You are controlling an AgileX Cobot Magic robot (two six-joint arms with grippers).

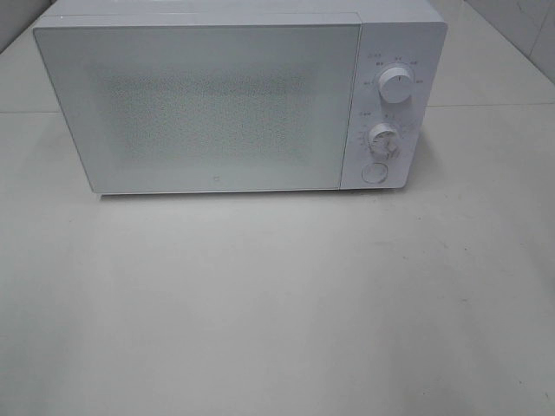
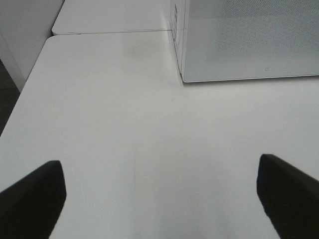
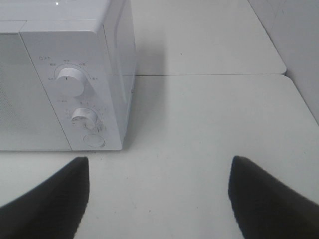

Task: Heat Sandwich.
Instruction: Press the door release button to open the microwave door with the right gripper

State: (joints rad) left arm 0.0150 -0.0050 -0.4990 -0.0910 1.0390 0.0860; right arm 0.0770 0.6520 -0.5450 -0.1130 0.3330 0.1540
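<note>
A white microwave stands at the back of the table with its frosted door shut. Its panel has an upper knob, a lower knob and a round button. The sandwich is out of view. Neither gripper shows in the exterior high view. My left gripper is open and empty above bare table, off the microwave's front left corner. My right gripper is open and empty in front of the microwave's control panel, toward its right side.
The white table spreads in front of the microwave. A seam joins it to a second table top behind. The table's left edge and a wall on the right bound the space.
</note>
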